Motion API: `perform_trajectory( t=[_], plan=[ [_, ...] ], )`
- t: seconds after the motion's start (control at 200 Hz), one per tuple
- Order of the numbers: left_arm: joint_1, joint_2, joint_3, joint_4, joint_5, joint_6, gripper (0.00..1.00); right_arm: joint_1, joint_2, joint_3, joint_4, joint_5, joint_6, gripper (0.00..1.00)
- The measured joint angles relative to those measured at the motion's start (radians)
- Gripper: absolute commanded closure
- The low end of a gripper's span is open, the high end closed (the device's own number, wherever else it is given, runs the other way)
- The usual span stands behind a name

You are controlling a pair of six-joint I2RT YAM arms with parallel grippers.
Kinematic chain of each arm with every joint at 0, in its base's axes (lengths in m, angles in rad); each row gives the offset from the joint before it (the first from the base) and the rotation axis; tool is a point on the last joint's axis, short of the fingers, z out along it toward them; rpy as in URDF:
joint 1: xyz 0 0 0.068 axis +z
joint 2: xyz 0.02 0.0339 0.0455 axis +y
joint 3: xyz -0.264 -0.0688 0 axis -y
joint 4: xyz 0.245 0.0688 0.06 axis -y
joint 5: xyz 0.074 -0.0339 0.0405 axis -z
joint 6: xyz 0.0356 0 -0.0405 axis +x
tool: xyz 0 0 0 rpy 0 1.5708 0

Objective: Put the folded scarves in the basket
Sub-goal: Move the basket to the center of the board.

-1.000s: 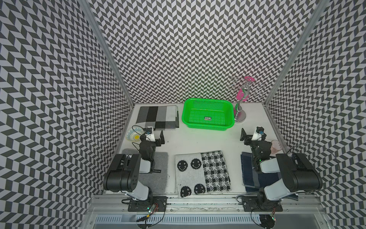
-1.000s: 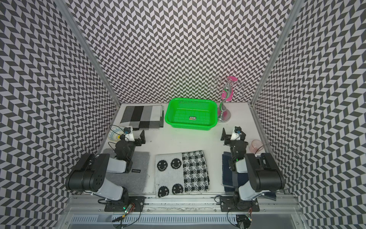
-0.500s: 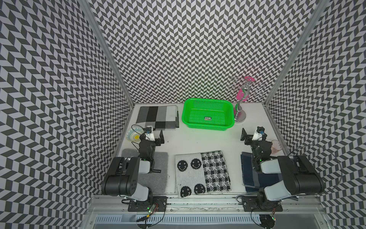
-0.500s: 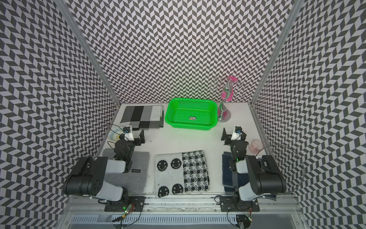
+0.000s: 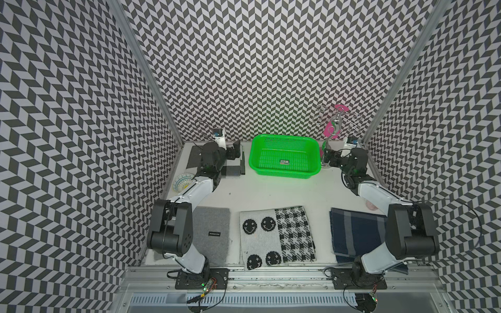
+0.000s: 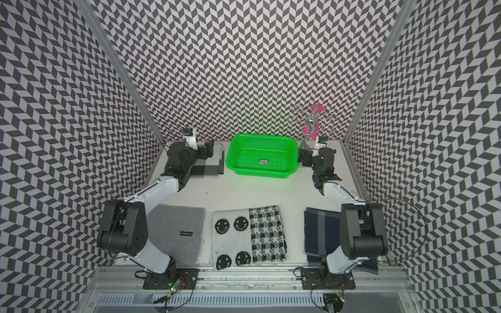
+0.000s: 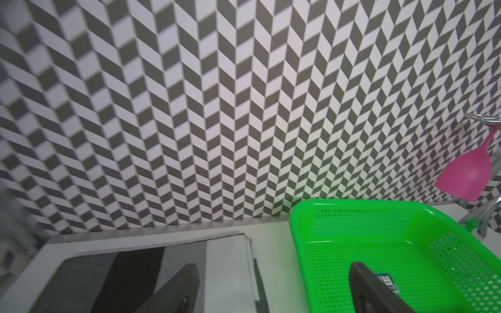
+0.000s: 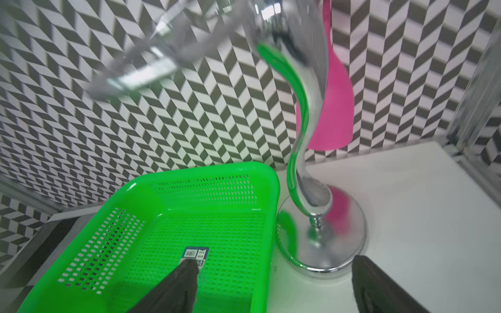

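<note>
The bright green basket stands empty at the back middle, a small label on its base. A grey-and-black striped folded scarf lies just left of it. My left gripper hovers open over the gap between that scarf and the basket. My right gripper is open over the basket's right rim. Near the front lie a smiley-and-houndstooth folded scarf, a grey one and a navy one.
A chrome stand with a pink cup hanging on it stands right of the basket, close to my right gripper. A patterned plate lies by the left wall under the left arm. Patterned walls close in three sides.
Both arms have stretched out from mid-table toward the back wall, the left over the striped scarf, the right to the basket's right side. Both pairs of jaws have narrowed slightly.
</note>
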Motion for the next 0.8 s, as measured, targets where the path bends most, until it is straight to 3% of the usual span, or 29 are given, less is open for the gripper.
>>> perform_trajectory(
  t=[0.17,0.486,0.796],
  plan=[
    [-0.049,0.161,0.157,-0.138,0.044,-0.048,0.14,0.004,0.08,0.034,-0.126,-0.05,0.023,0.15],
    [-0.068,0.322,0.253,-0.235,0.081,-0.097,0.18,0.008,0.187,0.132,-0.193,-0.101,0.045,0.23],
    [-0.084,0.407,0.382,-0.377,0.03,-0.108,0.35,0.027,0.259,0.19,-0.263,-0.113,0.056,0.23]
  ],
)
